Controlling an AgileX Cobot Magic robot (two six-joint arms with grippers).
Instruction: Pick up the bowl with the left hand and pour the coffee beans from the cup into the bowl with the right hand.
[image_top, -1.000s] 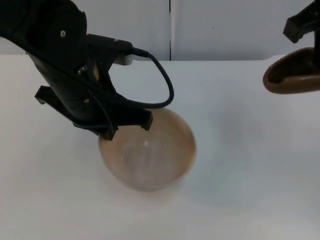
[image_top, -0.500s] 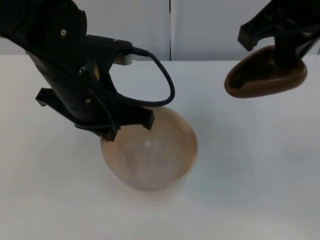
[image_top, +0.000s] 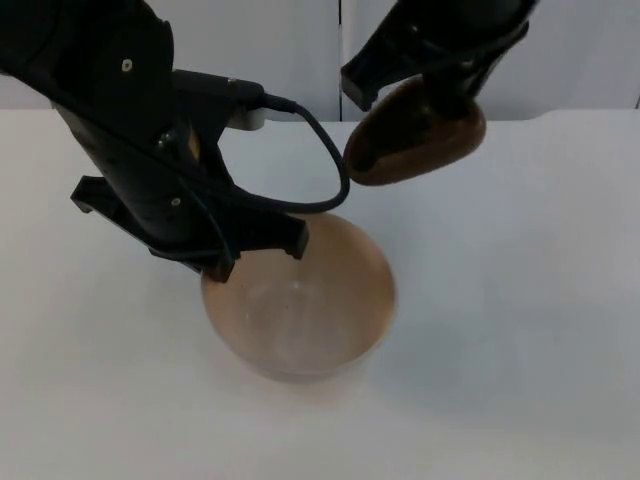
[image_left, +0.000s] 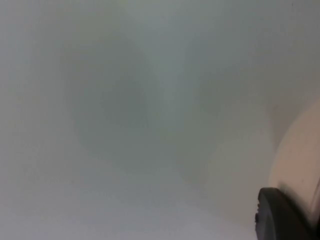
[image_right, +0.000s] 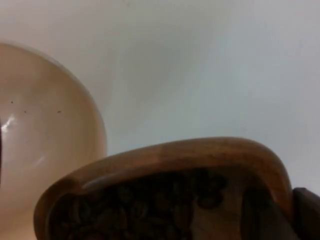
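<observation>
The bowl (image_top: 298, 305), a translucent tan one, sits nearest in the top view, at about 6 o'clock from the picture's middle, over the white desk (image_top: 520, 330). The left tool (image_top: 255, 245) is clamped on the bowl's rim at its 11 o'clock side, exactly where it was half a second ago; the bowl has not shifted. In the left wrist view a curved pale edge of the bowl (image_left: 300, 165) runs just beside the black fingertip (image_left: 280, 215). The bowl's inside looks bare but for a few dark specks.

What has changed is farther back: the right tool (image_top: 425, 95) has swung in from the 2 o'clock side and now hangs at about 1 o'clock from the bowl, closed on the brown wooden cup (image_top: 415, 140). The cup is tilted, its mouth turned toward the bowl, and it hangs apart from the bowl's far rim. In the right wrist view the cup (image_right: 200, 155) holds dark coffee beans (image_right: 130, 210), with the bowl (image_right: 45, 140) beyond its lip.

Behind both stands the grey partition wall (image_top: 280, 50).
</observation>
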